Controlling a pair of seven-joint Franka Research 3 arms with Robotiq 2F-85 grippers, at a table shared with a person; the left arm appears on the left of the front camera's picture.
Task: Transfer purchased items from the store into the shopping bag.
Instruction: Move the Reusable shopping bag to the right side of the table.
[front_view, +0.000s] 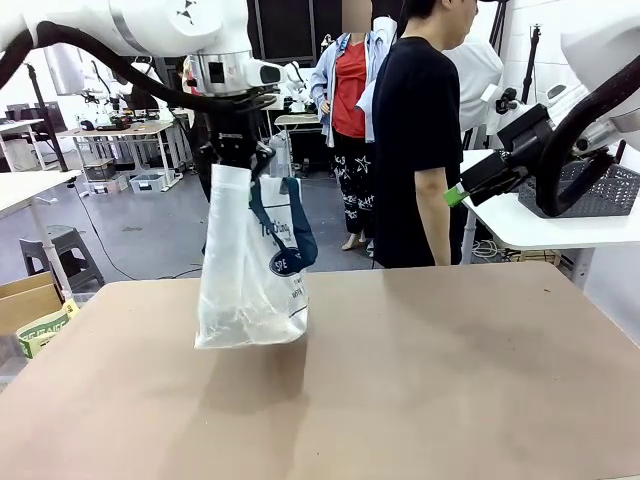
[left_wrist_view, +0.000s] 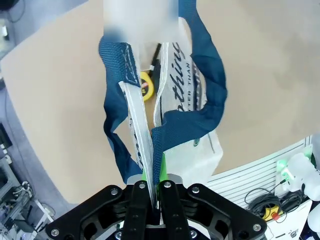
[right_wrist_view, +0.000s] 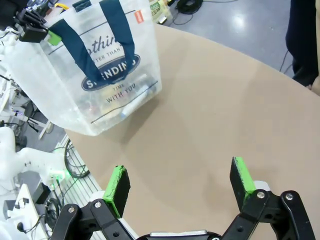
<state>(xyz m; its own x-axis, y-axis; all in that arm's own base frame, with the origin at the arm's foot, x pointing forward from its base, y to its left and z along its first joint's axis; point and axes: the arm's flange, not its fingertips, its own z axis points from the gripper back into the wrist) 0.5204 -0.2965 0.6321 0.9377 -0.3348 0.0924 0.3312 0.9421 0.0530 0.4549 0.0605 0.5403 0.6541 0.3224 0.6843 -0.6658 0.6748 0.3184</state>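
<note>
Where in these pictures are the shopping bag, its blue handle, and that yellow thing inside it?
shopping bag (front_view: 245, 290): front view, on its clear plastic side.
blue handle (left_wrist_view: 212, 95): left wrist view, on the outer curve of the navy strap.
yellow thing (left_wrist_view: 146, 85): left wrist view, on its round yellow edge seen through the bag's mouth.

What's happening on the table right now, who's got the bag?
The left gripper is shut on the top edge of the shopping bag, holding it up with its bottom clear of the table. Some items, including something yellow, already lie inside. The right gripper hangs open above bare table, holding nothing. A person stands at the far side.
</note>
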